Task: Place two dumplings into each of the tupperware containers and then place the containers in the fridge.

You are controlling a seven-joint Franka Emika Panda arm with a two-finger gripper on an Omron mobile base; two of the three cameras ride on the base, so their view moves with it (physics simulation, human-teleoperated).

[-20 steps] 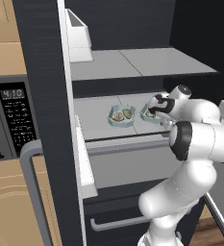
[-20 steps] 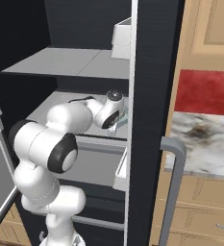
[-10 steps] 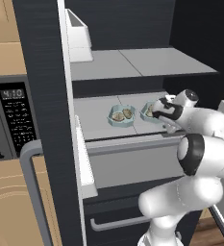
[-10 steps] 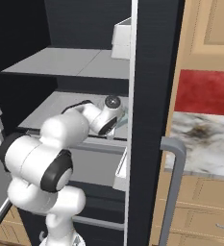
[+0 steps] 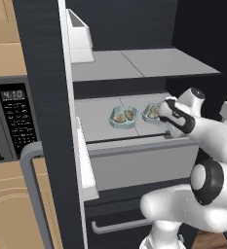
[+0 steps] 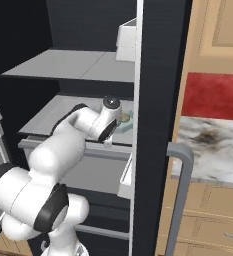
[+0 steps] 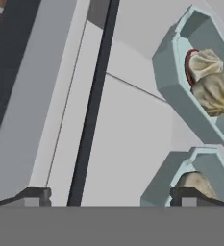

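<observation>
The white arm rises from the base, bends at a dark elbow joint and reaches forward at middle height. The wrist is turned, so the hand points mostly down and a little forward. The gripper (image 7: 111, 196) has its two dark fingertips (image 7: 34, 194) wide apart, and nothing is between them.

The microwave (image 5: 12, 116), far off to the left of the jaws, carries a small lit display above its keypad; the digits read 4:10. No other lettering or label can be read anywhere.
</observation>
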